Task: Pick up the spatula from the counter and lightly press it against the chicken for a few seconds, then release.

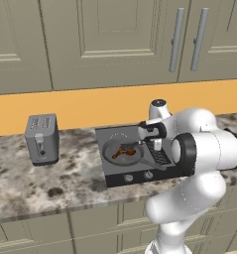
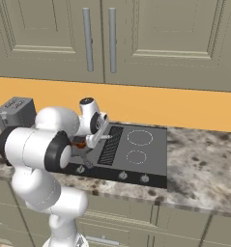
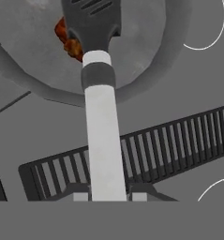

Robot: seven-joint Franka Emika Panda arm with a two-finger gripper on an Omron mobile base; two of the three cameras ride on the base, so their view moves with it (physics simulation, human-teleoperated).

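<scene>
Hand view puts the spatula (image 3: 100,140) dead centre, its pale handle rising from the gripper (image 3: 108,197). The two fingers (image 3: 80,195) are clenched on either side of that handle. The dark slotted head reaches inside the pan (image 3: 146,70) and covers one edge of the chicken (image 3: 66,40), a small orange-brown piece on the pan's floor. Whether the head really bears on the meat cannot be told from this angle.

Under the pan lies a dark cooktop (image 1: 115,174), and a ribbed vent grille (image 3: 179,140) runs just beside the pan — the spatula handle crosses over it. In the left base view the pan (image 1: 121,153) sits on the cooktop's left half, with the chicken (image 1: 126,151) showing as an orange speck inside and the hand poised just right of the pan. Two knobs (image 1: 138,176) line the cooktop's front edge, nearer than the pan. A grey toaster (image 1: 41,139) stands on the speckled bench (image 1: 65,186), well to the left of the pan. Beige cabinets (image 1: 115,39) hang above and behind the pan.
</scene>
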